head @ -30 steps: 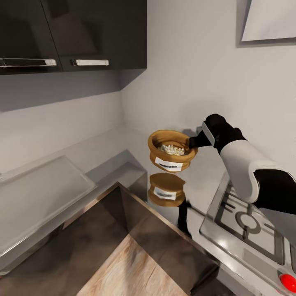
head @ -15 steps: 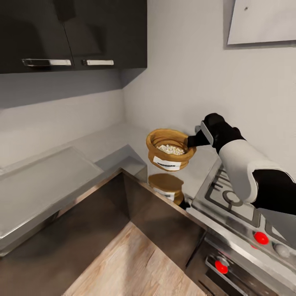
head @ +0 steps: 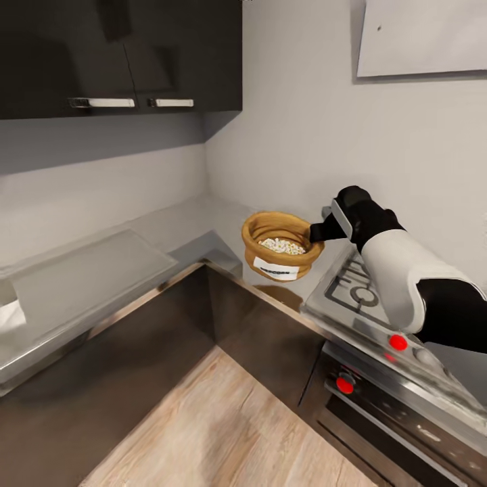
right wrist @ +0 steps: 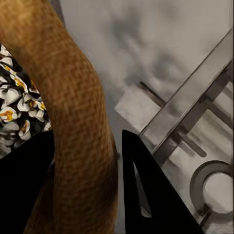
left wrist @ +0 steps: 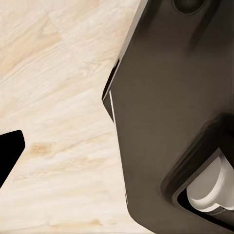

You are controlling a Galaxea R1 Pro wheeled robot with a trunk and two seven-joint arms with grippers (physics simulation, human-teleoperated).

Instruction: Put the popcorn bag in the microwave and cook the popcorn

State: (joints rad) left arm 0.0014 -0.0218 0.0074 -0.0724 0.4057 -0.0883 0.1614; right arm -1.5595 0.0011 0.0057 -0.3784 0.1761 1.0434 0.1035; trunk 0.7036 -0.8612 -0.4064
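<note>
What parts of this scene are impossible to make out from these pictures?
- Label on the popcorn bag: head view, print too small and blurred to read.
- Right gripper fingertips: head view, hidden behind the bag's rim; the right wrist view shows them either side of it.
- Left gripper: left wrist view, a black shape cut off at the edge, so its state is unclear.
- Hob: head view, far part hidden by the right arm.

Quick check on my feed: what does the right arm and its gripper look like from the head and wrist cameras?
The right arm has a smooth white shell over the forearm, with black sections at the elbow and wrist. A pale grey band sits by the wrist. The right gripper is black; its fingers are flat, dark and pointed.
</note>
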